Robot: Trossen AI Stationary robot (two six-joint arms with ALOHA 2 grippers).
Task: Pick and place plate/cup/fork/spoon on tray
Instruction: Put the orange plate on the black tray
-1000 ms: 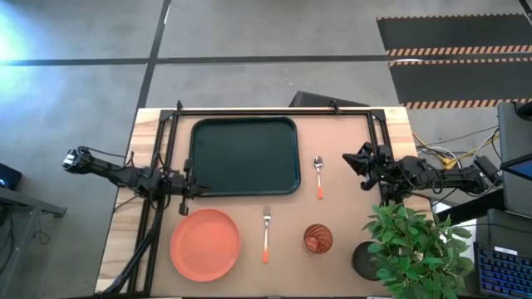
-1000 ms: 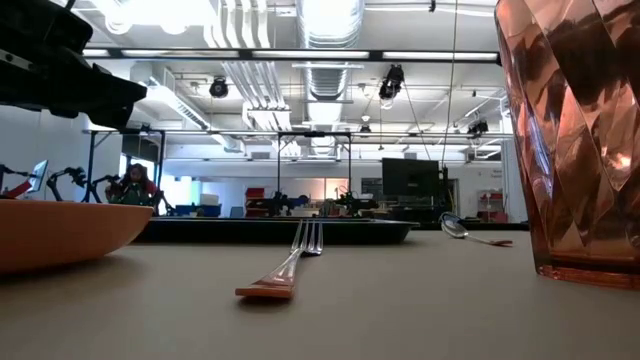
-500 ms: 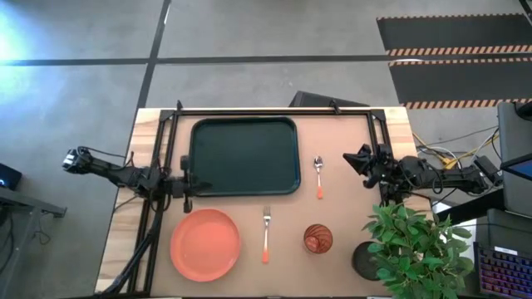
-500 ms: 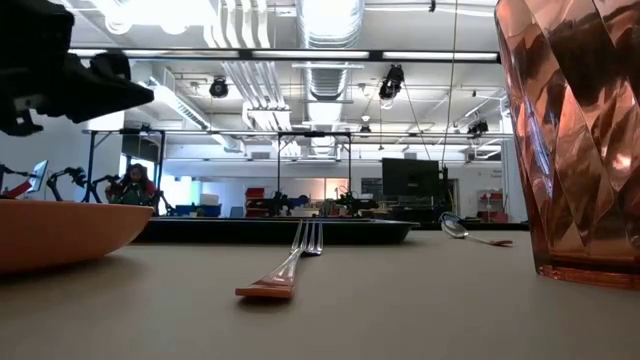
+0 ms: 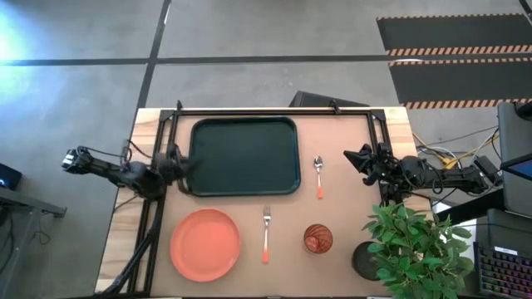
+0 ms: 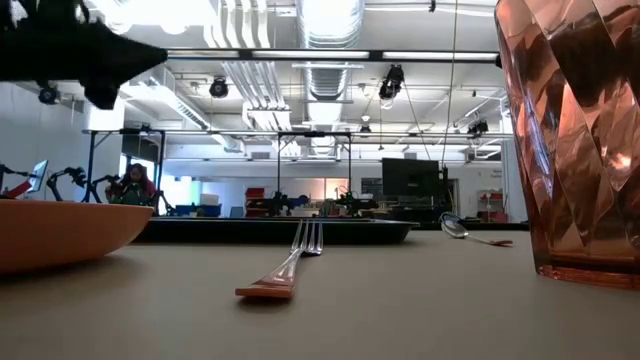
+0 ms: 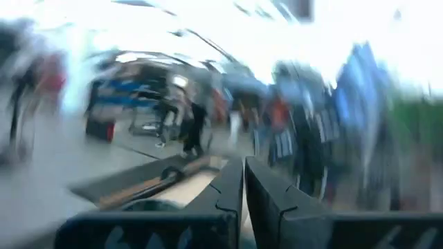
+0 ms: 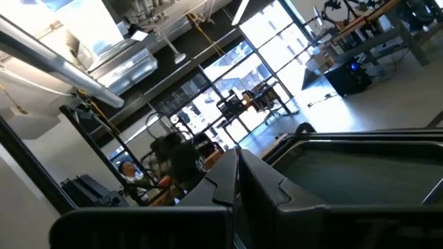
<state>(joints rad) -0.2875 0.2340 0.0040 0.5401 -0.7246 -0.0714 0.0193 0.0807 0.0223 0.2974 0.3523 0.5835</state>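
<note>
The coral-orange plate (image 5: 205,244) lies on the table near its near edge, left of centre, and also shows in the low view (image 6: 55,232). The fork (image 5: 266,232) lies right of the plate, tines toward the tray. The reddish-brown cup (image 5: 317,238) stands upright right of the fork. The spoon (image 5: 318,176) lies beside the dark tray's (image 5: 243,155) right rim. My left gripper (image 5: 184,164) is shut and empty, raised by the tray's left rim. My right gripper (image 5: 351,159) is shut and empty, right of the spoon.
A potted green plant (image 5: 413,252) in a dark pot (image 5: 366,259) stands at the table's near right corner, close to my right arm. A black frame rail (image 5: 274,109) runs along the far edge. Bare tabletop lies between the tray and the tableware.
My left gripper has risen and swung toward the table's far edge, from above the plate's far rim to beside the tray's left rim. It stays shut. The plate, fork, cup and spoon have not moved.
</note>
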